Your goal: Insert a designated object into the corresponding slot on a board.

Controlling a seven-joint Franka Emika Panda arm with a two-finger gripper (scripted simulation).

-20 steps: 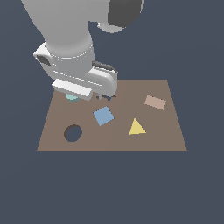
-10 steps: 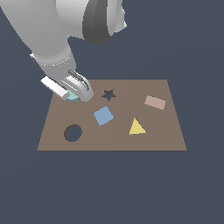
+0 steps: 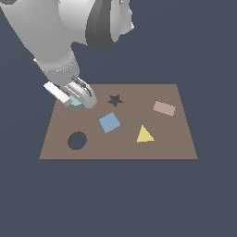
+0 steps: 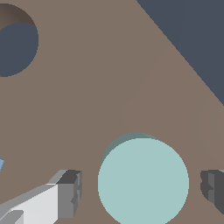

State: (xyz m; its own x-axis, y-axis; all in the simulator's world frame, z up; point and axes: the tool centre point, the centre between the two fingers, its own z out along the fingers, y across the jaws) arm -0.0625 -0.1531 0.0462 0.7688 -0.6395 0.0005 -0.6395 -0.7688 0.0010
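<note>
Lowered since half a second ago, the gripper [image 4: 141, 188] straddles the teal disc [image 4: 143, 181], fingers apart. Grasp step: closing comes next, then carrying it to the round hole [image 3: 77, 140].

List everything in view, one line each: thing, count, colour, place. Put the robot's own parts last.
board: 1, brown, flat on the dark ground.
teal disc: 1, pale teal, on the board near its far corner at the exterior view's left, between the gripper fingers with a gap on each side.
round hole: 1, dark, near the board's front edge at the exterior view's left.
star-shaped hole: 1, dark, near the far edge.
blue square: 1, blue, mid-board.
yellow triangle: 1, yellow, to the exterior view's right of the square.
pink rectangle: 1, dull pink, toward the far right corner in the exterior view.
arm: 1, white and grey, above the board's far left in the exterior view.
gripper: 1, open, straddling the disc.
</note>
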